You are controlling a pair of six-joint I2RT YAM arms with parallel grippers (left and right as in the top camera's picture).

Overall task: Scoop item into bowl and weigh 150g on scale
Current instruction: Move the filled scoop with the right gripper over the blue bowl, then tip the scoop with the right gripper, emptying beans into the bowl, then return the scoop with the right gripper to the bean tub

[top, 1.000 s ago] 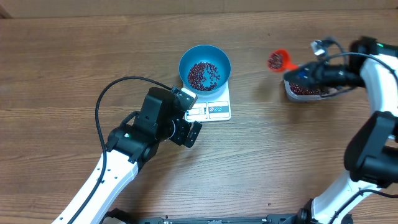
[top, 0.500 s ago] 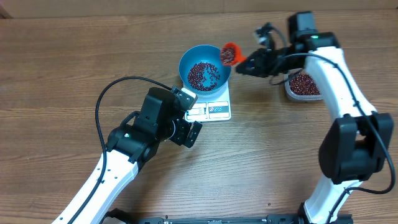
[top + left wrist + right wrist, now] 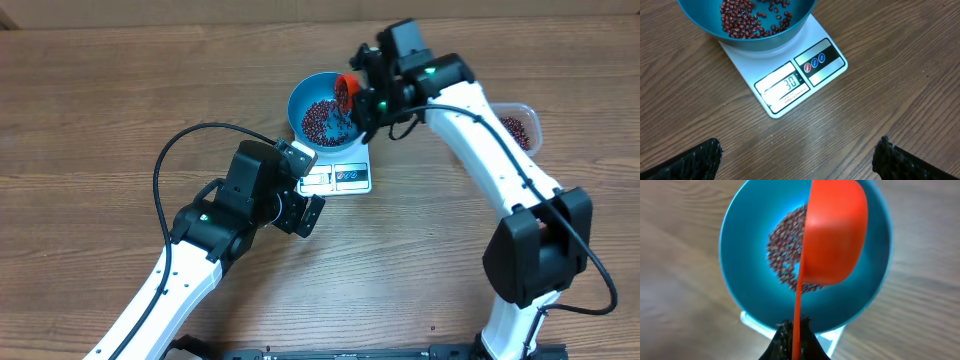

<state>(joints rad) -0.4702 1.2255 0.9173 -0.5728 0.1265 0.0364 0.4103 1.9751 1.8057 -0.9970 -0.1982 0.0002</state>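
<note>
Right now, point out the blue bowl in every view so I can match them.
Overhead: bowl sits upper centre, on the scale.
Left wrist: bowl cut off by the top edge.
Right wrist: bowl fills the centre, behind the orange scoop.
Shared landmark: the beans inside it.

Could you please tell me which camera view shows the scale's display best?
The left wrist view: the display faces the camera, close, unobstructed. Overhead shows the scale too small to read; the right wrist view shows only a corner under the bowl.
</note>
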